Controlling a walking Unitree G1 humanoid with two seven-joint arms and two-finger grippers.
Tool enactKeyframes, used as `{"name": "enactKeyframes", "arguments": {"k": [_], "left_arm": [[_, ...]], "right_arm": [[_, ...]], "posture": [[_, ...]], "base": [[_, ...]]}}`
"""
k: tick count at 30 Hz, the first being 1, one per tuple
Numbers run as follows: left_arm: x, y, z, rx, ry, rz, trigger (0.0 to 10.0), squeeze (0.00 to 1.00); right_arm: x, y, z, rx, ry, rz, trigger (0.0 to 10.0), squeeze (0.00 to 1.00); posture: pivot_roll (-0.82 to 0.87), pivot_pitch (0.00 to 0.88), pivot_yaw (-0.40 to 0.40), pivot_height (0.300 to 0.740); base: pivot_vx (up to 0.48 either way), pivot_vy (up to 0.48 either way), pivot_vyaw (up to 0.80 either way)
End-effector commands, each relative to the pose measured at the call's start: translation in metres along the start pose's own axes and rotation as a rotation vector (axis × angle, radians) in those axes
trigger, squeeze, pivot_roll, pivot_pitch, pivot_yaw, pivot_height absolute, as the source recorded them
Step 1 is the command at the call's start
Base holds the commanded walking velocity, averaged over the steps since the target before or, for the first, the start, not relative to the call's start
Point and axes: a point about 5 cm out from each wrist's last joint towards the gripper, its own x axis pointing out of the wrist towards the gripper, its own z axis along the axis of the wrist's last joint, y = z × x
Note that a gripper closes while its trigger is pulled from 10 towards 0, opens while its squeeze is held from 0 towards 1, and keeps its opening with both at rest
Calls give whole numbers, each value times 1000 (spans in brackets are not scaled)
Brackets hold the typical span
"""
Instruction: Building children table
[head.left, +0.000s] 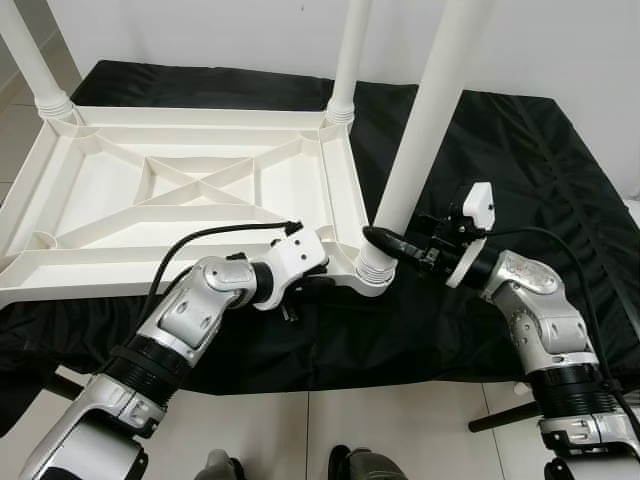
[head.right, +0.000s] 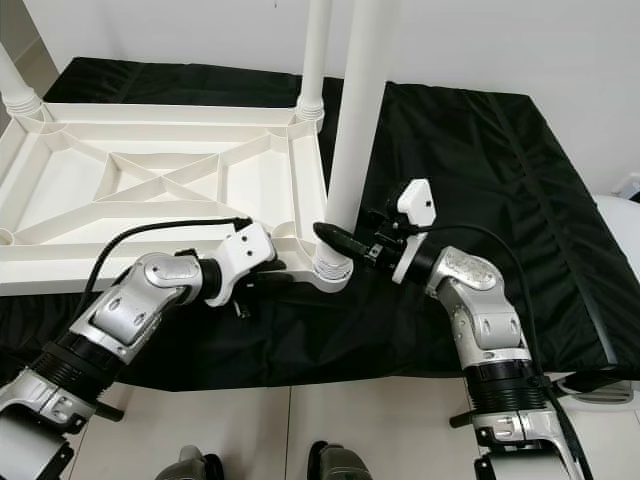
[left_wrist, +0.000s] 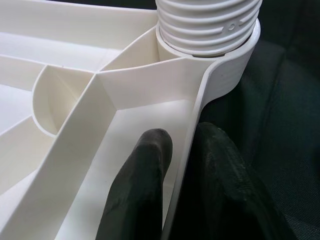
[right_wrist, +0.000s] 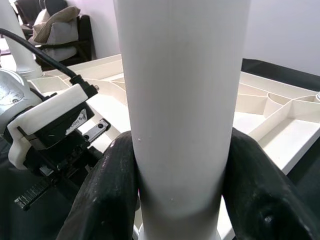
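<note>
left gripper (left_wrist: 175, 165): I had it pinching the tabletop (head.left: 190, 190) rim beside the socket.
right gripper (right_wrist: 182, 185): clamped round the leg (head.left: 420, 130) above the socket.
risk: I judged cross-threading likely if the leg tilted.

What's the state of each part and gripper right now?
Tabletop: upside down on the black cloth, ribs facing up.
Near leg: upright in its corner socket, threads still showing at the base.
Far legs: two standing upright in their sockets.
Left gripper: shut on the tabletop's rim, one finger on each side.
Right gripper: shut on the near leg, low down.
</note>
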Motion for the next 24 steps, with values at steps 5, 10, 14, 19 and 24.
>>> {"name": "enactKeyframes", "arguments": {"k": [5,10,14,19,24], "left_arm": [[6,-14,-3,2,17,-94,10000,0],[6,-13,-2,5,16,-93,10000,0],[7,-13,-1,9,15,-96,10000,0],[8,-12,1,14,12,-99,10000,0],[7,-12,0,15,13,-97,10000,0]], "right_arm": [[-6,12,-33,115,80,-22,10000,0],[-15,16,-35,135,56,-49,10000,0],[-19,19,-38,140,60,-71,10000,0],[-18,20,-40,136,55,-98,10000,0],[-17,23,-42,143,53,-115,10000,0]], "posture": [[-58,163,-45,740],[-65,162,-39,740],[-72,160,-33,740],[-69,156,-33,740],[-68,153,-35,740]], "base": [[0,0,0],[0,0,0],[0,0,0],[0,0,0],[0,0,0]]}}
